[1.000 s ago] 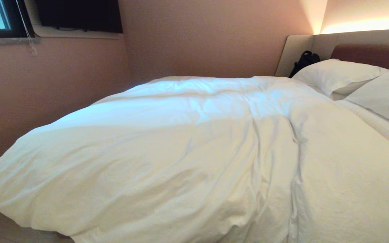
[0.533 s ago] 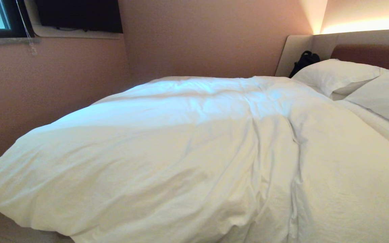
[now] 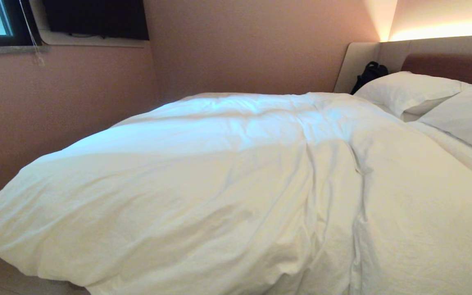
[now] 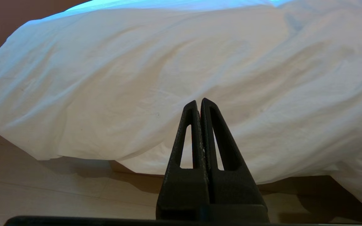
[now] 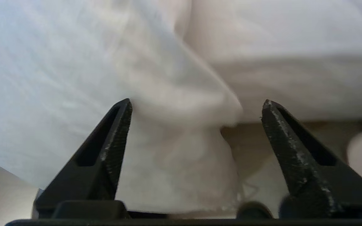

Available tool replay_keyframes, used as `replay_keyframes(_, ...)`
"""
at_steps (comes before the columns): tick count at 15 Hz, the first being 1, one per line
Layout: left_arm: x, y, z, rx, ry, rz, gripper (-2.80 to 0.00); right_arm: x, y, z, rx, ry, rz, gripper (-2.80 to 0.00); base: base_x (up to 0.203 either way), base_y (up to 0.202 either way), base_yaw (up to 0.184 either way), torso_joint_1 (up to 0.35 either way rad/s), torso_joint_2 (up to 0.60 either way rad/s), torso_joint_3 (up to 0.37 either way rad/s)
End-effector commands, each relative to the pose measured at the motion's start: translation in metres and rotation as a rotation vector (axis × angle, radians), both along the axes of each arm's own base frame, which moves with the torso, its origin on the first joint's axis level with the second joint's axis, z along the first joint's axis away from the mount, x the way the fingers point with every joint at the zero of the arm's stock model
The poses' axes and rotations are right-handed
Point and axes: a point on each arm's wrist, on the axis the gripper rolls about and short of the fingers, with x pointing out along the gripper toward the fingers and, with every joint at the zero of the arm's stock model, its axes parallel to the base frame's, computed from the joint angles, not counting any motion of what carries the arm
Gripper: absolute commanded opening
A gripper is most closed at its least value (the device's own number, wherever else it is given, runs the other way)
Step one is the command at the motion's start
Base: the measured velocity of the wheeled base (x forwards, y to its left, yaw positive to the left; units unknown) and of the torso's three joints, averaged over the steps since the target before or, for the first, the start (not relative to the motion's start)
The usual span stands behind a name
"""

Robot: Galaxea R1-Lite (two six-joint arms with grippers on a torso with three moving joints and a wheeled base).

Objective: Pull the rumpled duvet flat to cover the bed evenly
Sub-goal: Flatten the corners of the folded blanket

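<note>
The puffy white duvet (image 3: 236, 192) lies spread over the bed, creased down its middle, its near edge hanging over the side. The bed's padded headboard (image 3: 445, 61) shows at the far right. Neither arm appears in the head view. My left gripper (image 4: 199, 103) is shut and empty, pointing at the duvet's overhanging edge (image 4: 168, 94) from a distance. My right gripper (image 5: 196, 105) is open, its jaws wide apart, with a hanging fold of the duvet (image 5: 181, 147) loose between the fingers (image 5: 118, 138), not pinched.
Two white pillows (image 3: 408, 92) lean at the headboard, with a black bag (image 3: 369, 73) behind them. A pink wall (image 3: 55, 102) runs close along the far side. Pale floor (image 4: 42, 191) lies below the overhang.
The duvet's lower middle fold has slackened and shifted slightly in the head view. The rest of the bed looks the same.
</note>
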Motion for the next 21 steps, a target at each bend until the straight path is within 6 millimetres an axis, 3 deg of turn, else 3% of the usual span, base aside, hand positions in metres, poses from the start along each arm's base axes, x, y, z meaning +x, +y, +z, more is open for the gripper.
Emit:
replay_keyframes(1,0.0,0.0,0.0,0.0,0.0,0.001,-2.8,0.011,-0.011,-0.017,0.057,-0.023,0.031,0.0,0.0,0.0,0.0,0.0,0.0,0.0)
replay_keyframes(10,0.0,0.0,0.0,0.0,0.0,0.001,-2.8,0.047,-0.005,-0.036,0.149,-0.074,0.143,0.0,0.0,0.0,0.0,0.0,0.0,0.0)
replay_keyframes(19,0.0,0.0,0.0,0.0,0.0,0.001,-2.8,0.049,0.002,-0.042,0.191,-0.057,0.154,0.0,0.0,0.0,0.0,0.0,0.0,0.0)
replay_keyframes(20,0.0,0.0,0.0,0.0,0.0,0.001,-2.8,0.049,0.002,-0.042,0.19,-0.057,0.154,-2.8,0.0,0.0,0.0,0.0,0.0,0.0)
replay_keyframes(21,0.0,0.0,0.0,0.0,0.0,0.001,-2.8,0.049,0.002,-0.043,0.194,-0.055,0.154,-2.8,0.0,0.0,0.0,0.0,0.0,0.0)
